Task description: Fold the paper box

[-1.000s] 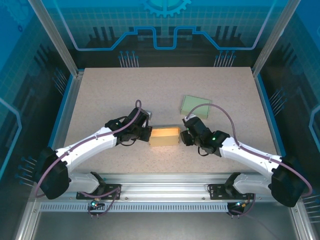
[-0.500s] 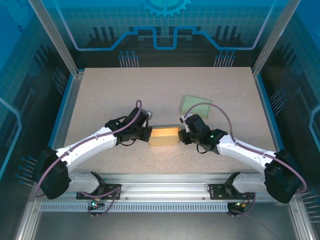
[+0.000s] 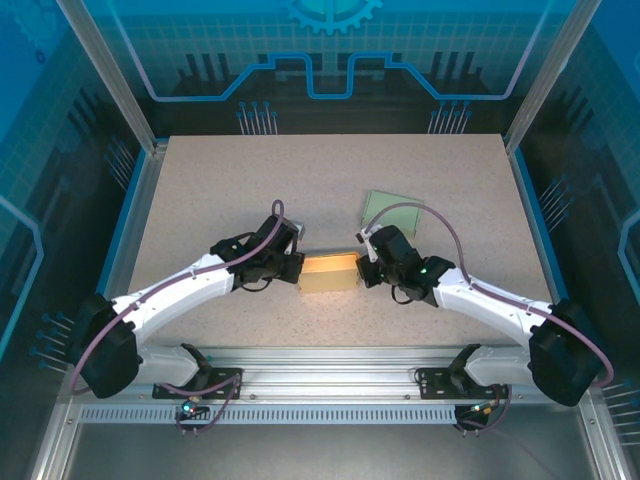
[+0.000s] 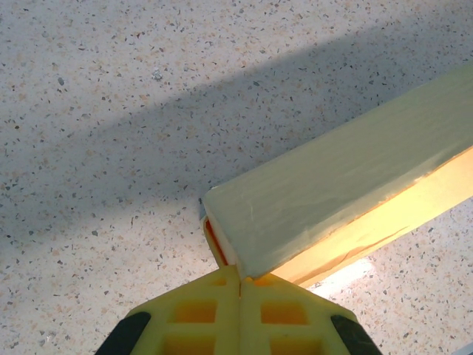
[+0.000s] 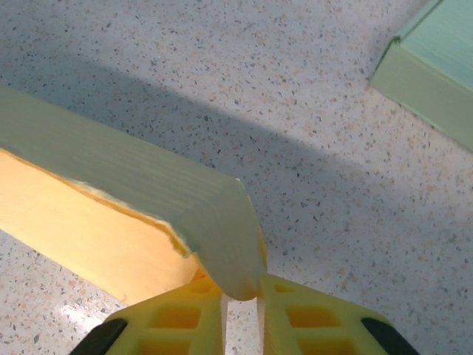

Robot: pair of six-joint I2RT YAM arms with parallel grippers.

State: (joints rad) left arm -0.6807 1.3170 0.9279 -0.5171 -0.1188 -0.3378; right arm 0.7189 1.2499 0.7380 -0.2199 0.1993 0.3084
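Well, the paper box (image 3: 329, 272) looks light, thin and easy to squash, so the left tool (image 4: 238, 285) and right tool (image 5: 240, 296) each pinch one end, clamped on it.

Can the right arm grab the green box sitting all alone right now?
Probably not yet. The green box lies close by with bare table between, but the right gripper is pinching the yellow box, so it would need to let go first.
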